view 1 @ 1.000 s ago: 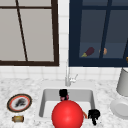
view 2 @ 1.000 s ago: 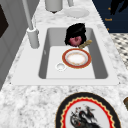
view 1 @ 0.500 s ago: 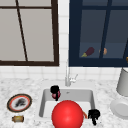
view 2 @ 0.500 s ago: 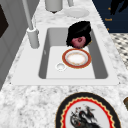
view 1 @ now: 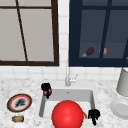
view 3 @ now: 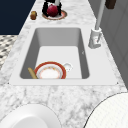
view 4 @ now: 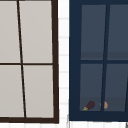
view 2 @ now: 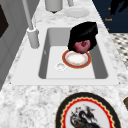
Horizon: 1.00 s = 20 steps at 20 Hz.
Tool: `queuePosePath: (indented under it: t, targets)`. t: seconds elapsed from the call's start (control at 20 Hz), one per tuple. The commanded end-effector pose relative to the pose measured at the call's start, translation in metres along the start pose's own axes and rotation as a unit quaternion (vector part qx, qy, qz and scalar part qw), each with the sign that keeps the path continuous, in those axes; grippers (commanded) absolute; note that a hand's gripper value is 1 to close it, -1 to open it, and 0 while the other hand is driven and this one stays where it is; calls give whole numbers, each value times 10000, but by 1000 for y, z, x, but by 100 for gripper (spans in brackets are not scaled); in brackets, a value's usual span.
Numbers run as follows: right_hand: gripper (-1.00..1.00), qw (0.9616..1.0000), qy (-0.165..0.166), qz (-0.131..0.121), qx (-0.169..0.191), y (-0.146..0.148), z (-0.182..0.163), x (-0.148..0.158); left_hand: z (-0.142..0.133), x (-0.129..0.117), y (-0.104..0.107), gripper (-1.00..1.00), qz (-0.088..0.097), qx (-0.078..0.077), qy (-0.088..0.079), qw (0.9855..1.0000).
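My left hand (view 1: pixel 46 89) curls round a small red apple (view 1: pixel 48 92): firm, smooth, probably light, best cupped whole

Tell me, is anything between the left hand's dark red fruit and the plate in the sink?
Nothing visible. The left hand, curled round the dark red fruit, shows at the sink's left rim; the red-rimmed plate lies bare in the basin. The right hand shows at the sink's front right.
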State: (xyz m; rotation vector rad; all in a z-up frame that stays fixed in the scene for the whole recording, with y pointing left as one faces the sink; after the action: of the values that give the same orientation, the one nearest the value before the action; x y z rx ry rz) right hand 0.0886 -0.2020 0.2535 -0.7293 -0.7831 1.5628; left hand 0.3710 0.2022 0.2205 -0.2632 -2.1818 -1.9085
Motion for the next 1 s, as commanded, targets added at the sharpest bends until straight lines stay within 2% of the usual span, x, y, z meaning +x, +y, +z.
queuePosePath:
  t: [0.0, 0.45, 0.65, 0.95]
  targets:
    - [0, 10000, 0, 0, 0, 0, 0, 0, 30, 1, 9, 100, -131, 2, -18, 9999]
    - [0, 10000, 0, 0, 0, 0, 0, 0, 103, -1, 15, 100, -107, -8, -9, 9999]
    - [0, 10000, 0, 0, 0, 0, 0, 0, 137, -6, 8, 100, -27, -15, 4, 10000]
    - [0, 10000, 0, 0, 0, 0, 0, 0, 187, -12, -1, 100, -13, -23, 9, 10000]
